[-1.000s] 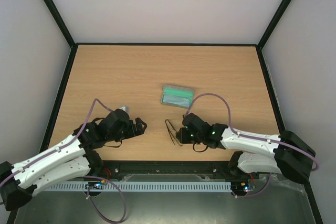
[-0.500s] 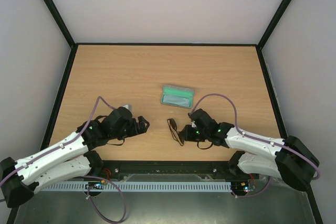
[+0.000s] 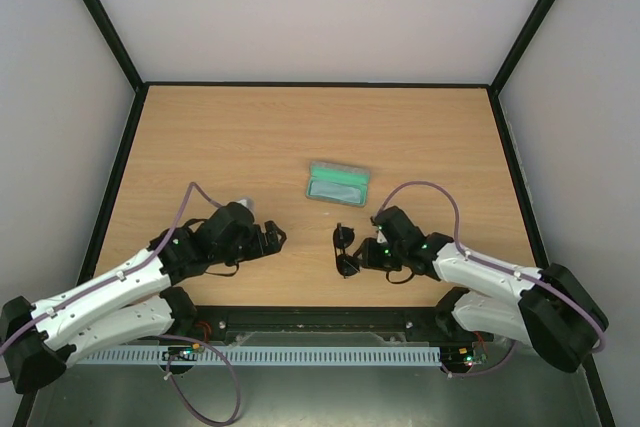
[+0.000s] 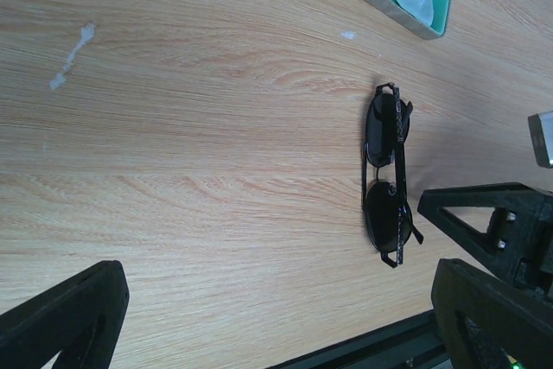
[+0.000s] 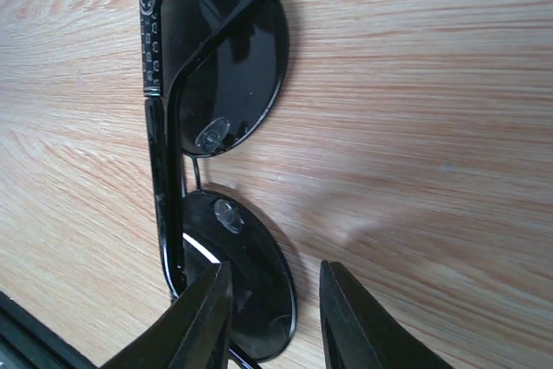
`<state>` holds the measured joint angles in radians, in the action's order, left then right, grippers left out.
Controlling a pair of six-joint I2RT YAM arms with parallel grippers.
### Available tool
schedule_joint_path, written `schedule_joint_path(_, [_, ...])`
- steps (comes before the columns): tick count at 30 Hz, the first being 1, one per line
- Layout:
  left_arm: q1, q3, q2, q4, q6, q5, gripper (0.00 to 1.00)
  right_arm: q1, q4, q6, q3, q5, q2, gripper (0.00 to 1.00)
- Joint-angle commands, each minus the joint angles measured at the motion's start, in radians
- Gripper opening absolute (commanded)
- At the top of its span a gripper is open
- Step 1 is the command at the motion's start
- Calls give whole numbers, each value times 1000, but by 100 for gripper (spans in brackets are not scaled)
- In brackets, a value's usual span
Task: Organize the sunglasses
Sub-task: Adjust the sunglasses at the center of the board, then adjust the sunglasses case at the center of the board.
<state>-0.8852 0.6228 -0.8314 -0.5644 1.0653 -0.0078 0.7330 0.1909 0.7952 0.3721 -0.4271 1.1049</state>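
Sunglasses (image 3: 346, 250) folded, flat on tabletop (image 3: 220, 137), near its front edge, apart from green-lined case (image 3: 337, 184). Right gripper (image 5: 274, 300) jaws narrowly spread astride 1 lens. Left gripper (image 3: 274, 237) jaws spread wide, empty.

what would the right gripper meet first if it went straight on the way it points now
The sunglasses: one lens lies just ahead of the right gripper, partly between its fingers, though contact is unclear.
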Motion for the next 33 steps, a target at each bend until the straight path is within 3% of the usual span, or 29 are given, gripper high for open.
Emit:
schedule_joint_path(1, [5, 23, -19, 22, -14, 3, 99, -4, 122, -24, 39, 84, -64, 32])
schedule_joint_path(8, [35, 10, -120, 160, -37, 23, 97, -4, 234, -1, 120, 232, -143, 38])
schedule_joint_path(10, [58, 10, -182, 225, -45, 40, 89, -4, 244, 3, 145, 264, -141, 38])
schedule_joint_path(15, [97, 25, -376, 405, -59, 77, 56, -5, 258, -10, 206, 322, -120, 39])
schedule_joint_path(21, [124, 147, -678, 516, -76, 69, 35, -55, 256, -48, 256, 341, -88, 39])
schedule_joint_path(27, [172, 279, -895, 543, -95, 52, 27, -170, 268, -120, 273, 231, -121, 38])
schedule_joint_path(33, [219, 396, -1037, 529, -114, 34, 23, -198, 289, -153, 280, 179, -145, 38])
